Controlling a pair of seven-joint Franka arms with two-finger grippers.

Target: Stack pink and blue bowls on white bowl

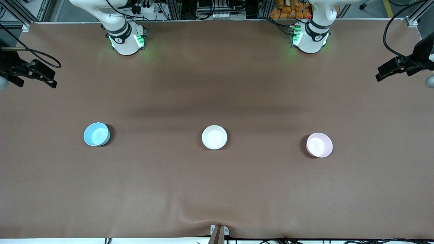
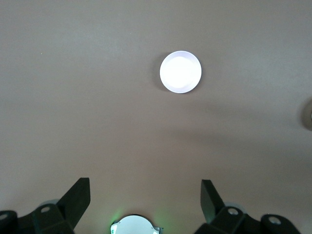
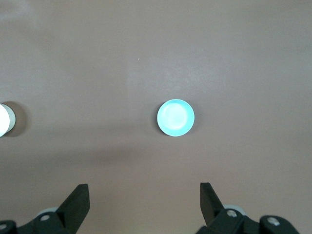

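Two pincers: we see both spread wide and empty, high above the table, neither near a bowl.
Left gripper (image 2: pixel 145 195): its fingers stand well apart; it looks straight down on the pink bowl, and that arm's own base shows between them.
Right gripper (image 3: pixel 145 197): fingers equally far apart, nothing between them; it looks down on the blue bowl.
Pink bowl (image 1: pixel 319 145): upright, alone, toward the left arm's end of the table, about midway between the robots' edge and the camera's edge.
Blue bowl (image 1: pixel 96 134): upright, toward the right arm's end, in the same row.
White bowl (image 1: pixel 214 137): upright in the middle of the table, between the other two and well apart from each.
Table (image 1: pixel 217 189): brown covering, with a slight pucker at the middle of the camera's edge.
Progress: we judge nothing stacked yet; all three bowls stand separately.
Risk, grasp: we expect thin, light rims; a pinch set off-centre could tip or skid a bowl.
Risk, crossing: both arms must reach the centre, so moving together could make them collide.
Risk, release: dropping off-centre could leave a bowl tilted or nudge the white one.
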